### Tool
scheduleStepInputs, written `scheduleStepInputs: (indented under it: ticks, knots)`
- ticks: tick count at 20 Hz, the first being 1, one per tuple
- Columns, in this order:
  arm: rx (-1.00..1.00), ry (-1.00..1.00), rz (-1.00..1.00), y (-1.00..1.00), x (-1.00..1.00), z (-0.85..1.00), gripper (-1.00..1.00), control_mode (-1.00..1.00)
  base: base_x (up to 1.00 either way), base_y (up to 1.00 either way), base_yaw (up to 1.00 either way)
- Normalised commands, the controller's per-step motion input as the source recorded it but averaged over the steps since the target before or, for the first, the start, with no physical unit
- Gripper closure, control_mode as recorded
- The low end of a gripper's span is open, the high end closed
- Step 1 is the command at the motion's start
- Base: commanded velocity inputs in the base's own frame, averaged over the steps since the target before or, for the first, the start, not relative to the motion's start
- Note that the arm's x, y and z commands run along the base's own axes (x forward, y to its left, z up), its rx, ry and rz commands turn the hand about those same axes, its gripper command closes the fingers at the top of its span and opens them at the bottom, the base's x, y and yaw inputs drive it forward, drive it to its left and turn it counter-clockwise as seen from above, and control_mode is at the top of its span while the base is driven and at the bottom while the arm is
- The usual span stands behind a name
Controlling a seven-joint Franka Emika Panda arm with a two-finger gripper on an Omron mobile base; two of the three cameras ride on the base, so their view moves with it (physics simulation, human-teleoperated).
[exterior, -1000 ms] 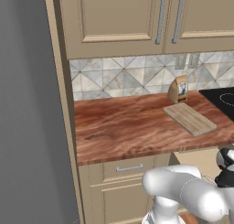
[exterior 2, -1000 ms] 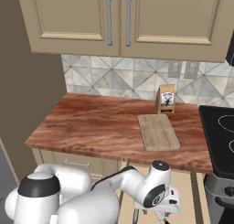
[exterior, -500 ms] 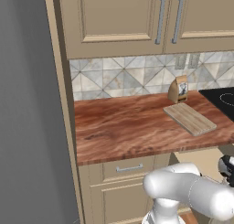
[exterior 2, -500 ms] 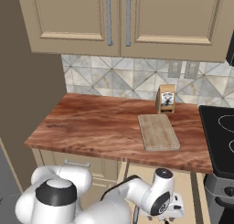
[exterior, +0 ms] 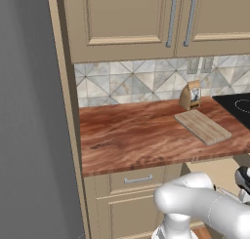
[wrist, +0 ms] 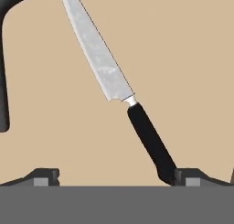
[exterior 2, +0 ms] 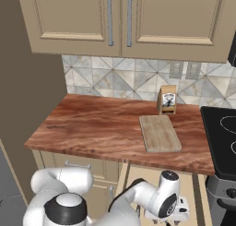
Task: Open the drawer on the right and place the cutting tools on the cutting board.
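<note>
gripper (wrist: 116, 177) spread wide over a knife (wrist: 119, 93) in the drawer (wrist: 183, 58)
fingers (wrist: 45, 176) released, holding nothing; the knife's black handle ends against the right fingertip, its blade slanting away up-left between them. a second black handle (wrist: 3, 58) lies beyond the left finger.
</note>
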Motion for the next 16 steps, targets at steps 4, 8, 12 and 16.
scheduleStepInputs:
  ticks: [4, 8, 12, 16]
  knots:
    - [-0.01, 0.00, 0.00, 0.00, 0.23, -0.12, -1.00, -1.00, 0.00, 0.00, 0.00]
    - [-0.02, 0.00, 0.00, -0.03, 0.10, -0.18, -1.00, -1.00, 0.00, 0.00, 0.00]
    - [-0.01, 0.00, 0.00, -0.06, 0.00, -0.19, -1.00, -1.00, 0.00, 0.00, 0.00]
    - [0.00, 0.00, 0.00, -0.17, 0.00, -0.22, -1.00, -1.00, 0.00, 0.00, 0.00]
